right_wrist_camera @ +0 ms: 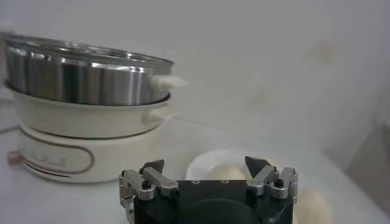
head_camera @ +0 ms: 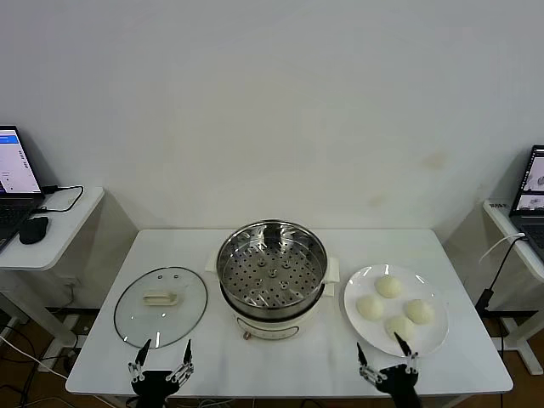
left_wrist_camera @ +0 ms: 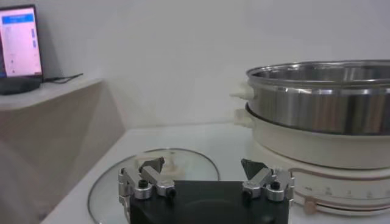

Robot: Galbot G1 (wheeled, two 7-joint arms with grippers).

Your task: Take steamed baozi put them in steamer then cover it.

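With both the left hand [head_camera: 161, 364] and right hand [head_camera: 387, 364] spread and empty at the frame's bottom, the steamed baozi [head_camera: 388, 286] at lower right look soft, light and easily dented, best cupped gently round their sides.

black hand [left_wrist_camera: 202, 175] bodies, silver screw-jointed fingers [left_wrist_camera: 141, 182]

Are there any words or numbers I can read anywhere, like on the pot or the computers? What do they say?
None can be read.
Left laptop screen: blue bar and lines of text, too small to read.
Right laptop screen: a picture and marks, too small to read.
Steamer base: faint marks round the dial, too blurred to read.
Cover, plate, steamed baozi: no writing shows.
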